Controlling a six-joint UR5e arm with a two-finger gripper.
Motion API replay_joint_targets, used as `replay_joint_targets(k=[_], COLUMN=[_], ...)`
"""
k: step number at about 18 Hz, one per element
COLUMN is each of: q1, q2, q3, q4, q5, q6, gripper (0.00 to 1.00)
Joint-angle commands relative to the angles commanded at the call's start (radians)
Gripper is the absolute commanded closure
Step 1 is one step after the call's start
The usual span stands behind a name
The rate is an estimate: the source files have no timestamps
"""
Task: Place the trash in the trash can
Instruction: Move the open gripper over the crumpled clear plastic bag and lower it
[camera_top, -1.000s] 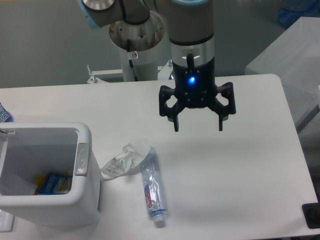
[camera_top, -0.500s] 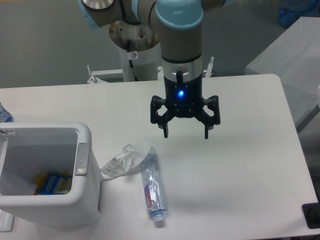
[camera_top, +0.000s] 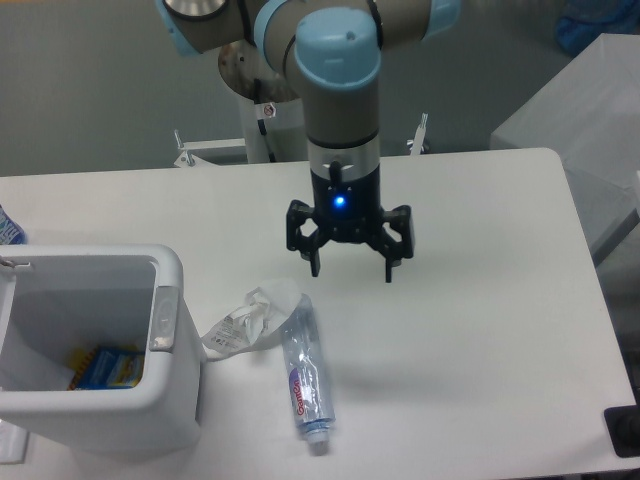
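Claw (camera_top: 351, 268) spread wide and empty is what you have over the white counter (camera_top: 480, 300), fingers pointing down, blue light lit on the wrist. Over the last second it has slid left and away from the camera, and it now hangs just beyond the upper end of the plastic bottle (camera_top: 303, 371) rather than off to the right of it. You can read that as the approach to a first pick, with nothing grasped yet.

Below and slightly left of the claw, the bottle lies on its side with its pale cap toward the near edge and its red-purple label facing up. The crumpled clear wrapper (camera_top: 247, 318) touches the bottle's upper end and reaches left toward the trash can (camera_top: 166, 290). Neither piece has shifted while the arm travelled. The white bin stands at the left of the counter, open at the top, with a blue and yellow packet (camera_top: 108, 367) already lying inside.

Both pieces are still outside the bin, so the job is at its start. You will likely need to bring the claw a little nearer and lower before closing; because the wrapper overlaps the bottle, a grasp on one may drag the other.
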Motion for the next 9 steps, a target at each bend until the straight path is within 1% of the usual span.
replay_joint_targets(k=[4, 5, 8, 9], q1=[-0.008, -0.021, -0.041, -0.043], q2=[0.003, 0.002, -0.011, -0.020], q3=[-0.046, -0.057, -0.086, -0.088], q4=[0.000, 0.002, 0.005, 0.005], q5=[0.002, 0.002, -0.002, -0.002], q6=[0.146, 0.177, 0.328, 0.356], gripper=[0.00, 0.00, 0.00, 0.00])
